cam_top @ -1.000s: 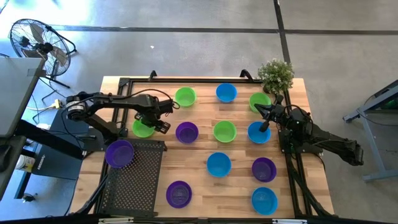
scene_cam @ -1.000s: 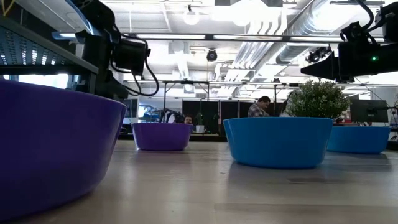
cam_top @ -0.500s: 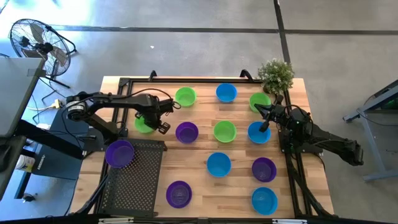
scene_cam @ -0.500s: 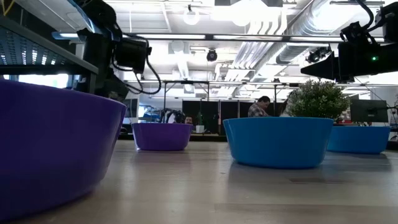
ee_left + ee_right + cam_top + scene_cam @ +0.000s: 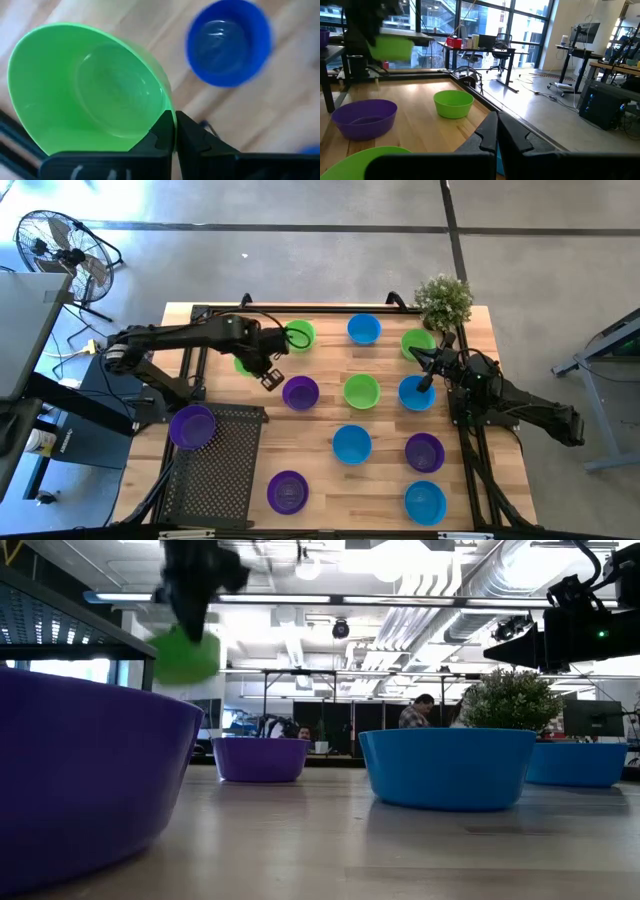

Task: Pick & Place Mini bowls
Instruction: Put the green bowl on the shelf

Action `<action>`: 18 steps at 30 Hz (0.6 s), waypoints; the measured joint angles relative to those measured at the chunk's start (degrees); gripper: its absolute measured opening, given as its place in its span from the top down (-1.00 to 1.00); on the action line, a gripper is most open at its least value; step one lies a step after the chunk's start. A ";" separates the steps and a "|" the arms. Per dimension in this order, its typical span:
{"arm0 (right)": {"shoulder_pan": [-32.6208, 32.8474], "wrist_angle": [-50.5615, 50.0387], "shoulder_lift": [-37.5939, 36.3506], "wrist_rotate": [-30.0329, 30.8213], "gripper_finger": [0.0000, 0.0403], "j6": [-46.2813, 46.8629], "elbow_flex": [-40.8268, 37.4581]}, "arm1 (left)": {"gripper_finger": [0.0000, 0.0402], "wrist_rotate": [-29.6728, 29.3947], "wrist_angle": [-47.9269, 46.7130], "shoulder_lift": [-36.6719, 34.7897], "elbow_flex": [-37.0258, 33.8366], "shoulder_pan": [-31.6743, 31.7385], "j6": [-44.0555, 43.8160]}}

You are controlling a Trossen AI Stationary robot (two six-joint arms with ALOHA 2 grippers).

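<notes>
Over the table's (image 5: 320,490) far left part: left gripper (image 5: 174,131) clamped on the rim of a green mini bowl (image 5: 87,92), lifted clear of the wood and tilted, seen from table height as a green blur (image 5: 186,655) hanging well above the surface. From above, mostly hidden under the arm, only a sliver of green (image 5: 243,365) showing, just beside another green bowl (image 5: 297,334) in the far row. Beyond the held bowl in the wrist picture, a purple bowl (image 5: 229,42) resting on the wood.

At the right side: right gripper (image 5: 496,131) with fingers pressed together, holding nothing, parked over a blue bowl (image 5: 415,393) near the right edge, close to a small potted plant (image 5: 443,300) at the far right corner.

Spread over the rest of the table, apart from one another: a blue bowl (image 5: 364,329) and a green bowl (image 5: 417,343) in the far row; a purple bowl (image 5: 300,393) and a green bowl (image 5: 361,391) in the middle row; a blue bowl (image 5: 352,444) and a purple bowl (image 5: 424,452) nearer; a purple bowl (image 5: 287,492) and a blue bowl (image 5: 425,502) at the near edge. On a dark perforated panel (image 5: 215,470) at the near left, one more purple bowl (image 5: 192,426) at its corner.

Beside the table on the floor, a fan (image 5: 60,250). Far back in the room, a person (image 5: 413,713) at a desk.
</notes>
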 joint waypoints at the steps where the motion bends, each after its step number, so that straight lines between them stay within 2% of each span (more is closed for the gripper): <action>1: 0.00 0.00 -0.01 0.01 1.00 0.00 0.00 | 0.98 -0.48 -1.72 0.00 2.57 -1.76 -0.02; 5: 0.00 0.00 0.00 0.01 1.00 0.01 0.00 | 0.99 -0.90 -6.99 0.00 10.51 -9.03 -1.49; 9: 0.01 -0.01 -0.02 0.00 1.00 0.00 0.00 | 0.99 -1.17 -7.75 0.00 14.87 -17.20 -3.69; 18: 0.01 0.00 0.00 -0.01 1.00 0.01 0.00 | 0.99 -0.17 -10.55 0.73 16.63 -38.36 -12.67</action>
